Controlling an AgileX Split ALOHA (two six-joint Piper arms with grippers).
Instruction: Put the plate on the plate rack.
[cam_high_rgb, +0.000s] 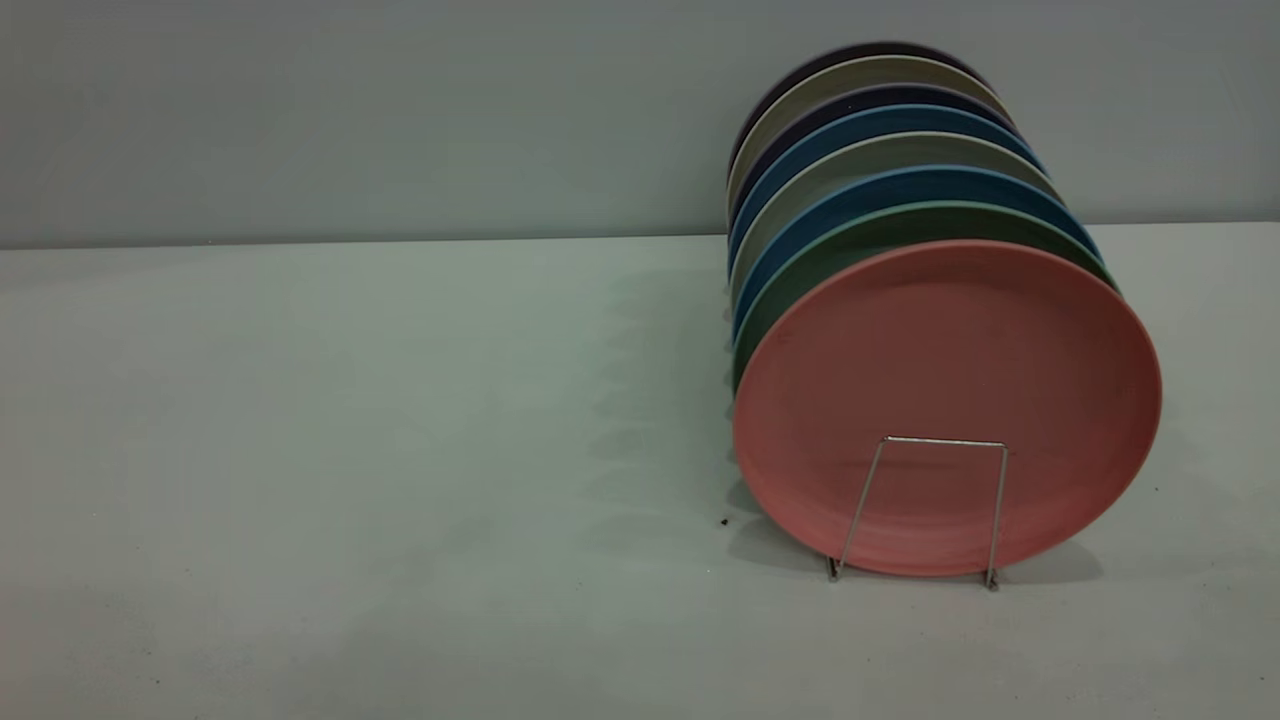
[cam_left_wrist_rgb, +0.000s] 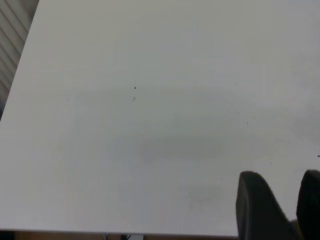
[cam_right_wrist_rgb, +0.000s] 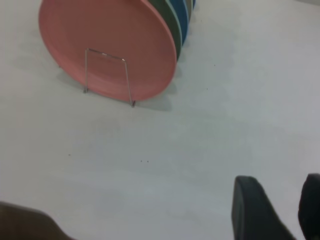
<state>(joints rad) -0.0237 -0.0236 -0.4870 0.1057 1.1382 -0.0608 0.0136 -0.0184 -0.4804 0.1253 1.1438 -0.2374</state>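
Plate (cam_high_rgb: 950, 380) stands in the plate rack (cam_high_rgb: 935, 500); both grippers apparently partly closed, empty.

The plate (cam_high_rgb: 945, 400) stands on edge in the plate rack (cam_high_rgb: 925, 505), at the front of a row of plates (cam_high_rgb: 880, 170) lined up behind it. The rack's front loop rises before the plate's lower face. The rack stands on the desk (cam_high_rgb: 350, 450), toward its right side.

We see a bare test bench, more lab than kitchen: a plain pale surface (cam_high_rgb: 350, 450) against a blank grey wall (cam_high_rgb: 350, 110), carrying only a plate rack (cam_high_rgb: 925, 505) full of plates.
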